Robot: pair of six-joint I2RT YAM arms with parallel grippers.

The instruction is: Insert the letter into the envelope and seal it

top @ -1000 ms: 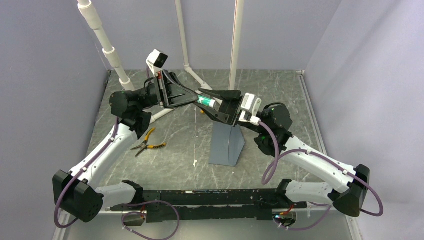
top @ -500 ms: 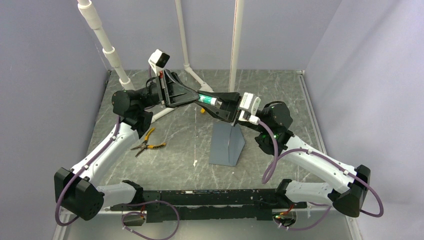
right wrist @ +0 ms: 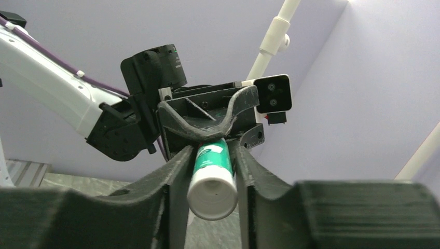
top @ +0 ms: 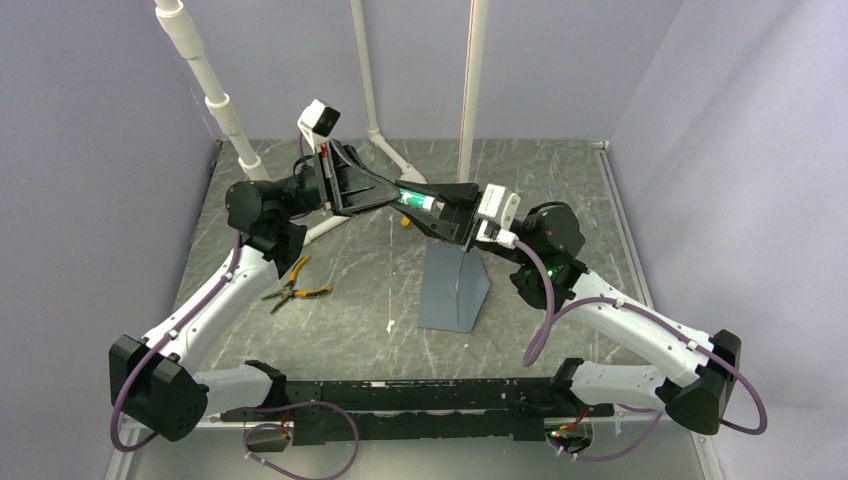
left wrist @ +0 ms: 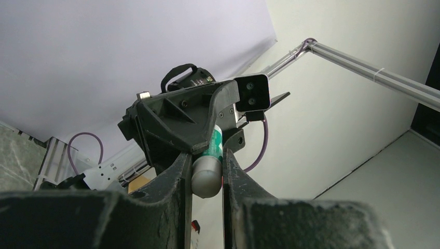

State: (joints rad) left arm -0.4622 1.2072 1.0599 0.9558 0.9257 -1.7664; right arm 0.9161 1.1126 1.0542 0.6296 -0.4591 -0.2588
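Top view, from above and behind: two white and black robot arms rise from the bottom edge and meet in the air at upper centre. The left gripper (top: pixel 395 193) and the right gripper (top: pixel 432 210) point tip to tip, with a green and white tube (top: pixel 414 201) bridging the two. The slate blue-grey envelope (top: pixel 455 290) lies flat on the grey marbled table (top: pixel 560 180), just right of centre, below the joined grippers in the picture and touching neither. Pliers (top: pixel 297 287) with orange-yellow handles lie on the table at centre left, well apart from the envelope. White pipes (top: pixel 472 80) stand at the back.

Left wrist view: the camera looks upward along the left gripper's two dark fingers (left wrist: pixel 179 176) at bottom centre. They are only narrowly parted and press on either side of the tube's pale grey end. Beyond it, the tube's green part runs into the black right gripper in the middle of the frame. The envelope is out of this frame.

Right wrist view: the right gripper's fingers (right wrist: pixel 174 176) rise from the bottom edge, set a little apart, with the tube's white round end lodged between them and touching both. The green label runs on to the left gripper at centre, which clasps the far end. The envelope is out of this frame too.
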